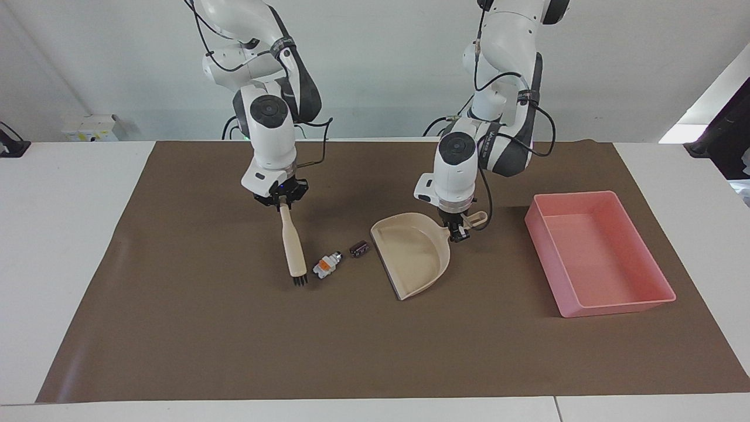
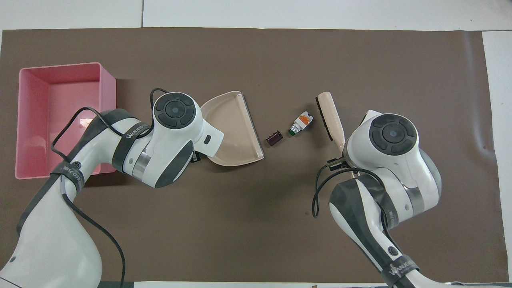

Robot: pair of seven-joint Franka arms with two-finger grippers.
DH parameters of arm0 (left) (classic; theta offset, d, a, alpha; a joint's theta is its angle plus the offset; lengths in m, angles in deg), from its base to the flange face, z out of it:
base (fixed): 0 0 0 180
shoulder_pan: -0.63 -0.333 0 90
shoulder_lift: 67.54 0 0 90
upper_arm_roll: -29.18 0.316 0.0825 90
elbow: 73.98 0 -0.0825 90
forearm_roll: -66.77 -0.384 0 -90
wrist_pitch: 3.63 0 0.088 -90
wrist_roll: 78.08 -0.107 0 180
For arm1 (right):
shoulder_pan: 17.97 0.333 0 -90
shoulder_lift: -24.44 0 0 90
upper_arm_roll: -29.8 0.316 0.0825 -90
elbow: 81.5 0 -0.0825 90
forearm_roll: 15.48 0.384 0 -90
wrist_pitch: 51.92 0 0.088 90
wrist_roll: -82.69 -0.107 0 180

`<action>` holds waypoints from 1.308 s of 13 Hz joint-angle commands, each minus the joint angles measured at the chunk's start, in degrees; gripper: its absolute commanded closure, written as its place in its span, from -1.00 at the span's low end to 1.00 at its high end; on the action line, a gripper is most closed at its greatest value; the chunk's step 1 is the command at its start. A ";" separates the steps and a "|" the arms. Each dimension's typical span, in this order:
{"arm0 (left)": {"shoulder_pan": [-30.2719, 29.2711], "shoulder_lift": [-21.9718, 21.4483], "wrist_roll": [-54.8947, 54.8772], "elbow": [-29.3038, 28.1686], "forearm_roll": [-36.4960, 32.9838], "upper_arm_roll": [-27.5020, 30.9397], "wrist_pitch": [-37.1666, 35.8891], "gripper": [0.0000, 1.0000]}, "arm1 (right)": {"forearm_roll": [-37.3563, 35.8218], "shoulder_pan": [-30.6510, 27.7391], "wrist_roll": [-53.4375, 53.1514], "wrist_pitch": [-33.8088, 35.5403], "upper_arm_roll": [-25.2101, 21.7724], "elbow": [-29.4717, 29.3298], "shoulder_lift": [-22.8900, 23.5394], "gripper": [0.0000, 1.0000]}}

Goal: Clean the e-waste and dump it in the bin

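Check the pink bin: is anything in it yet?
Empty. The pink bin shows only bare floor; both parts lie on the mat by the dustpan.

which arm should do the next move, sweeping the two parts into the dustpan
Right. Its gripper already holds the brush, bristles down beside the white part, with the purplish cylinder next toward the dustpan. The left gripper is occupied holding the dustpan's handle.
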 commanded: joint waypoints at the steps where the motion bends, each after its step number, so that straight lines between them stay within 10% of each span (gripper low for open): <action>1: 0.51 -0.31 -0.82 4.21 -1.18 0.73 -5.61 1.00 | -2.36 1.49 -1.14 0.48 0.52 -2.47 3.16 1.00; 5: 3.66 -0.40 -1.00 6.24 -13.55 0.47 -12.47 1.00 | -5.17 1.59 -0.44 0.92 0.53 -0.27 2.37 1.00; 17: 8.50 9.10 -1.09 17.93 -12.61 0.47 -26.28 1.00 | 5.07 7.83 -1.14 2.07 2.28 -0.97 5.53 1.00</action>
